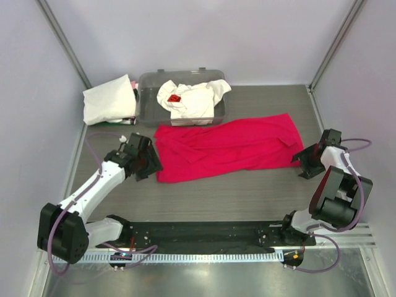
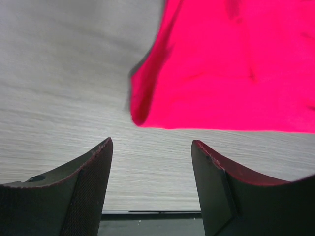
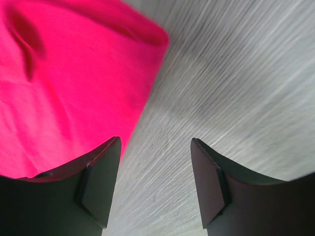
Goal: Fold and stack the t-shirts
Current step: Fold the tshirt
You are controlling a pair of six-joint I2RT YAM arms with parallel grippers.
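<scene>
Top view: the red t-shirt point(image 1: 226, 147) lies spread at frame centre, long axis left to right, right end slightly higher. A white t-shirt point(image 1: 197, 102) with a small red mark point(image 1: 175, 99) sits crumpled in the clear tub point(image 1: 146, 93), upper centre. A folded white t-shirt point(image 1: 108, 99) lies upper left, beside the tub. The left gripper point(image 1: 153, 163) is at the red shirt's left edge and the right gripper point(image 1: 299, 162) at its right edge.

Left wrist view: jaws apart, holding nothing; the red cloth fills the upper right.

Right wrist view: jaws apart, bare table point(image 3: 236, 73) between them; the red cloth fills the upper left.
</scene>
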